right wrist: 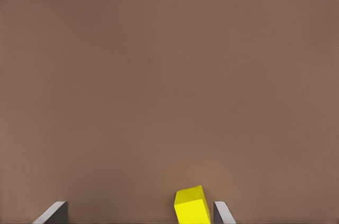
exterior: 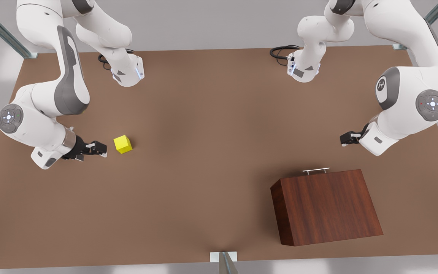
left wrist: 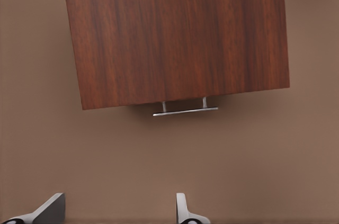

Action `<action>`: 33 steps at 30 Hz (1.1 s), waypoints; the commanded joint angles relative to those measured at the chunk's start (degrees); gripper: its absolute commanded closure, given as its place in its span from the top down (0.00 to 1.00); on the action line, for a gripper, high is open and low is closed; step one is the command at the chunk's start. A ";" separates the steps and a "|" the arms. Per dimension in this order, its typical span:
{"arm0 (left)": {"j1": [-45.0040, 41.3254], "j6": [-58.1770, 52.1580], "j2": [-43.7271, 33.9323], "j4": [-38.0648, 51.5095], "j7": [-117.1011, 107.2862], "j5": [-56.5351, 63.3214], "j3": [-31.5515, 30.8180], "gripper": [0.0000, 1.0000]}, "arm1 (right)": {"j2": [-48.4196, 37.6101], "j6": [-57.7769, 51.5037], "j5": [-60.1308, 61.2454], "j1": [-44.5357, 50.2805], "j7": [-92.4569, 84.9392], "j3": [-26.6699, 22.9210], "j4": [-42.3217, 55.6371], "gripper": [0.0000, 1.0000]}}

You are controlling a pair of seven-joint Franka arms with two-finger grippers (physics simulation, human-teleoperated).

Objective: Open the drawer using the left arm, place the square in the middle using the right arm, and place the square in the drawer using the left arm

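Note:
The small yellow square [exterior: 122, 144] lies on the brown table at the front view's left. My right gripper [exterior: 102, 149] is open just beside it. In the right wrist view the square [right wrist: 190, 205] sits between the right gripper [right wrist: 139, 212] fingers, close to one fingertip [right wrist: 222, 214]. The wood-grain cabinet [exterior: 325, 205] stands at the front view's right, its drawer pushed in with the silver handle [exterior: 316, 171] close against it. My left gripper [exterior: 342, 139] hangs open, apart from the handle [left wrist: 185, 110]. The left gripper [left wrist: 119, 205] holds nothing.
Both arm bases [exterior: 127, 72] [exterior: 303, 68] stand at the table's far edge with black cables beside them. Bare brown tabletop [exterior: 211, 152] stretches between the square and the cabinet. A metal post [exterior: 224, 262] rises at the near edge.

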 commanded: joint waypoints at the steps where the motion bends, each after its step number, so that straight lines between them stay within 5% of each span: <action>1: 0.00 -0.02 0.00 -0.11 0.01 0.26 0.00 1.00 | -0.19 0.01 -0.10 0.09 0.29 0.09 0.00 1.00; 4: 0.00 0.42 -0.97 -9.42 -22.37 -2.02 0.00 1.00 | -1.42 -2.27 -0.72 -0.08 2.58 0.01 1.50 1.00; 7: 0.00 17.55 -4.40 -23.92 -60.35 -2.38 0.00 1.00 | -1.42 -4.29 -0.72 -0.17 2.58 -0.34 2.90 1.00; 10: -0.09 34.60 -6.77 -34.65 -64.76 -2.73 0.09 1.00 | -1.24 -4.30 -0.72 -0.09 2.58 -0.34 2.64 1.00; 18: -0.96 45.07 -6.68 -40.89 -76.45 -2.29 0.00 1.00 | 1.83 0.54 -1.51 10.19 1.79 1.50 1.50 1.00; 23: -2.28 53.59 -6.60 -45.19 -80.84 -1.94 -0.18 1.00 | -3.00 7.83 -2.21 16.61 2.49 1.68 -13.18 1.00; 33: -3.07 60.98 -5.72 -48.54 -81.99 1.14 -0.26 1.00 | -7.22 12.31 -3.09 13.80 2.58 0.27 -28.12 1.00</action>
